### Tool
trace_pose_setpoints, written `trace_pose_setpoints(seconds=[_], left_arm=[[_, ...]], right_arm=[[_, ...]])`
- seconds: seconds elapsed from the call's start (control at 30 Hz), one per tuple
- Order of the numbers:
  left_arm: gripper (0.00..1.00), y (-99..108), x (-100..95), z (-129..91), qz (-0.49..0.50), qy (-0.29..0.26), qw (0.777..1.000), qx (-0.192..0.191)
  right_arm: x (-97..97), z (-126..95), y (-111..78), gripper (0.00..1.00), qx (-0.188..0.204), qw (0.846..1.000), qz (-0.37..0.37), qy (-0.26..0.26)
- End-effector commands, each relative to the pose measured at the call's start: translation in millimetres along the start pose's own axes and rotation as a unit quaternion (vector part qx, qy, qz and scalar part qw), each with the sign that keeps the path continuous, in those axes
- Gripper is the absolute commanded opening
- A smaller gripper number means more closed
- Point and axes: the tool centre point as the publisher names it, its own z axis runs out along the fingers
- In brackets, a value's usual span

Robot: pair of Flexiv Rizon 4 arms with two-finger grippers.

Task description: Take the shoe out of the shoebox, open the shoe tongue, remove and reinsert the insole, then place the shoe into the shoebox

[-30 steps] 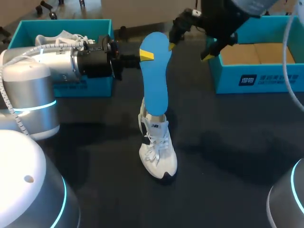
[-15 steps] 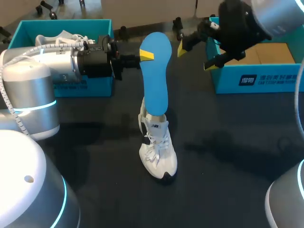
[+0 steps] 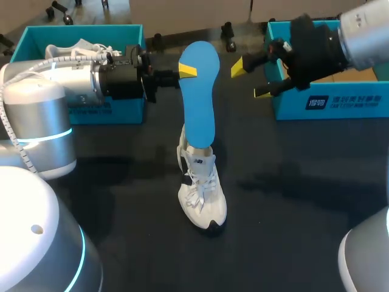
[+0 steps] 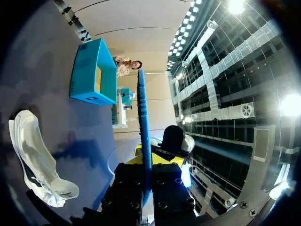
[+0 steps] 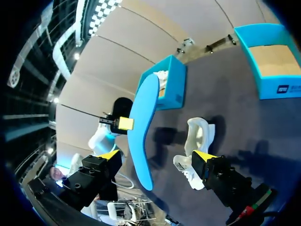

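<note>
Now, left gripper, reaching in level, clamped on the upper edge of the long blue foam insole, which is held in the air well above the white lace-up sneaker on the dark table; right gripper hangs near the insole's top, fingers wide apart and empty, and would likely best steady the sneaker while the insole feeds straight down.
</note>
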Motion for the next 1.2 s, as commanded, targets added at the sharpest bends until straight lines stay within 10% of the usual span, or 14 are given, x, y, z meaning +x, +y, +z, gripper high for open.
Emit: trace_pose_setpoints(seconds=[0.03,1.0,1.2], left_arm=[[0.0,-0.6,-1.0,0.5,0.0,0.001,1.0,-0.001],[0.0,-0.6,-1.0,0.5,0.0,0.001,1.0,-0.001],[0.0,-3.7,0.4,-2.6,0.173,0.071,0.982,0.008]], right_arm=[[-4.3,5.5,0.1,1.0,-0.002,0.996,0.0,0.092],[-18.9,19.8,4.4,1.0,0.005,0.993,0.023,0.118],[-18.9,19.8,4.4,1.0,0.005,0.993,0.023,0.118]])
